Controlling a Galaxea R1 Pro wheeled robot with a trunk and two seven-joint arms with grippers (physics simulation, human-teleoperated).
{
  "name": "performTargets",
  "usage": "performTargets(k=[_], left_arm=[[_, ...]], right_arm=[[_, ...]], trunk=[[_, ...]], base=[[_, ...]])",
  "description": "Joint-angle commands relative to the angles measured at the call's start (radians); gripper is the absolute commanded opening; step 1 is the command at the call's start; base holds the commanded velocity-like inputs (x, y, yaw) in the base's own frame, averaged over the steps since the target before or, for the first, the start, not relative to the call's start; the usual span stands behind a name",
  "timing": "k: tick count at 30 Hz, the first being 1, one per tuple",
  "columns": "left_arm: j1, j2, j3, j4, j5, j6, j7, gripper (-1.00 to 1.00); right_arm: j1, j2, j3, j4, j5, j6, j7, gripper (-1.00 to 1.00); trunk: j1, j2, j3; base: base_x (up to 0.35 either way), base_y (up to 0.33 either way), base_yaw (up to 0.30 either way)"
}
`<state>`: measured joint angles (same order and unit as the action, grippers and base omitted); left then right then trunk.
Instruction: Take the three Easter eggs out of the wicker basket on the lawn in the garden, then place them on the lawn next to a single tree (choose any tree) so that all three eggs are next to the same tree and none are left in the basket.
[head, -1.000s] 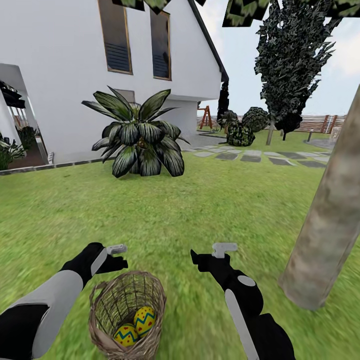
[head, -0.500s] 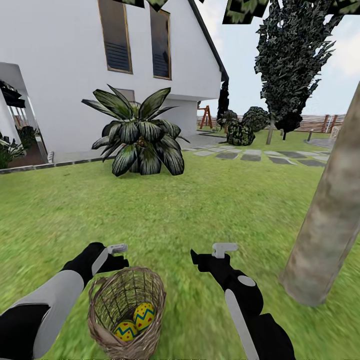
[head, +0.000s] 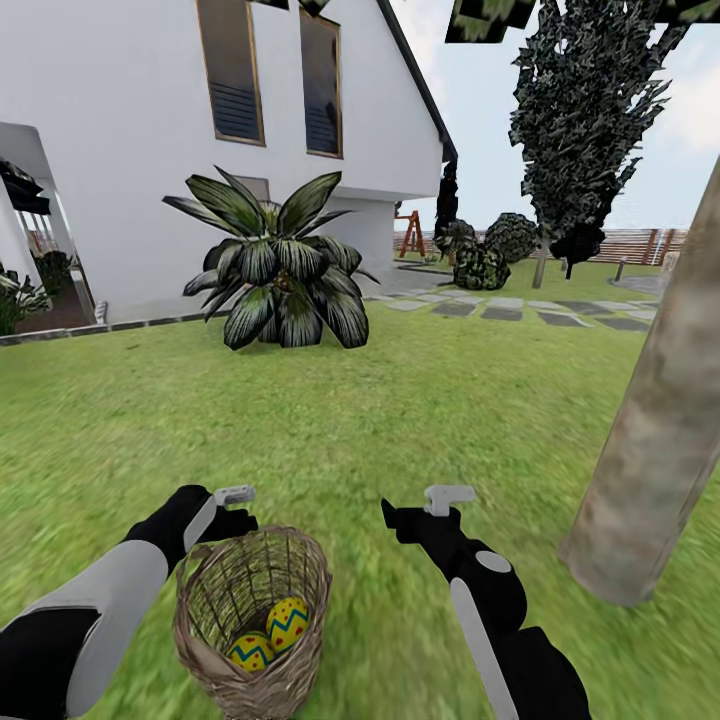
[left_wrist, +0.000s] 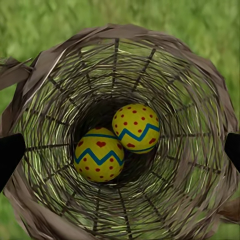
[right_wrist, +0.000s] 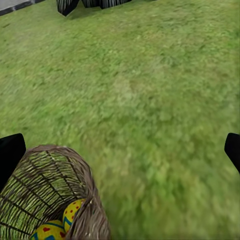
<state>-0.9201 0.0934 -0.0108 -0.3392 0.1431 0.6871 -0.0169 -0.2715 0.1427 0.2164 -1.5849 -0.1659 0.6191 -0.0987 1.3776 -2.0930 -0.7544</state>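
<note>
Two eggs (left_wrist: 117, 142) are lying in the basket (head: 250, 625) on the lawn (head: 330, 420), near the tree (head: 650, 460); a third is not visible. Both the left claw (head: 232, 508) and the right claw (head: 420, 508) are spread apart, empty, so the job looks barely begun.

Bright even daylight, flat simulator render, no cast shadows, lawn (head: 400, 420) smeared and blurry nearby

No legible text, labels, numbers or signs anywhere.
</note>
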Motion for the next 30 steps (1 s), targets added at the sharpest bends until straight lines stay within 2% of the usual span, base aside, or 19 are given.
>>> performTargets(k=[1,9,17,30], left_arm=[[0.0,0.0,-0.001,-0.001,0.006,0.005,0.0,1.0],[-0.001,-0.001,-0.001,-0.001,0.006,0.005,0.002,1.0],[-0.001,-0.001,-0.001,-0.002,0.007,0.006,0.002,1.0],[0.0,0.0,-0.002,-0.002,0.006,0.012,0.002,1.0]], right_arm=[[-0.001,0.0,0.001,-0.001,-0.01,0.004,-0.01,1.0],[0.0,0.0,0.001,-0.001,-0.012,0.004,-0.009,1.0],[0.0,0.0,0.001,-0.001,-0.013,0.004,-0.009,1.0],[-0.001,0.0,0.002,-0.001,-0.014,0.005,-0.009,1.0]], trunk=[[0.004,-0.008,-0.004],[0.034,-0.064,-0.029],[0.034,-0.064,-0.029],[0.034,-0.064,-0.029]], base=[[0.0,0.0,0.0],[0.0,0.0,0.0],[0.002,0.006,0.0],[0.131,0.037,0.0]])
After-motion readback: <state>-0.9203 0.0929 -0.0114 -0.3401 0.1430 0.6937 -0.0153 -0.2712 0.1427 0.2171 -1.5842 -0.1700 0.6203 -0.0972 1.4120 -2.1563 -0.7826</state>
